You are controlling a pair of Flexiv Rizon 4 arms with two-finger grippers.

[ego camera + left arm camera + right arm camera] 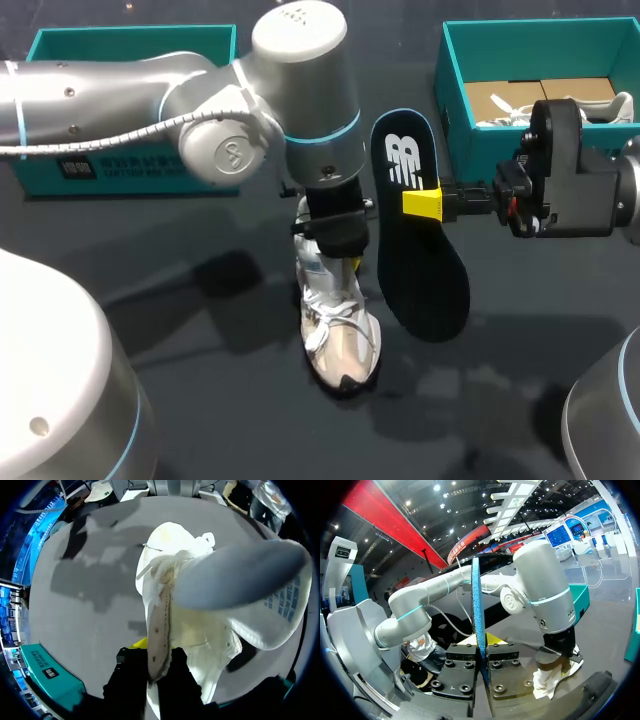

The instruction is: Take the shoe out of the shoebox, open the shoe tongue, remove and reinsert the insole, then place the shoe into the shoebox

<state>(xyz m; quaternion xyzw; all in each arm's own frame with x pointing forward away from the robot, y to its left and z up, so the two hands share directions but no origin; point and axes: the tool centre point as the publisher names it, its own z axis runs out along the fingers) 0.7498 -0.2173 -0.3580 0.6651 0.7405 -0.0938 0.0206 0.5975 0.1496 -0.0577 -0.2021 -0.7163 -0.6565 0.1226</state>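
A white shoe (340, 340) stands near the middle of the dark worktop (220, 420), toe towards the near edge and tongue (240, 580) lifted open. The left claw (335, 245) sits on the shoe's far end, closed on the edge of its upper. Just to the right, the black insole (420, 260) is held up beside the shoe by the right claw (422, 203), which clamps it from both sides. Along the far edge stand the teal left shoebox (120, 45) and the teal right shoebox (455, 90), which has a second shoe (612, 105) inside.
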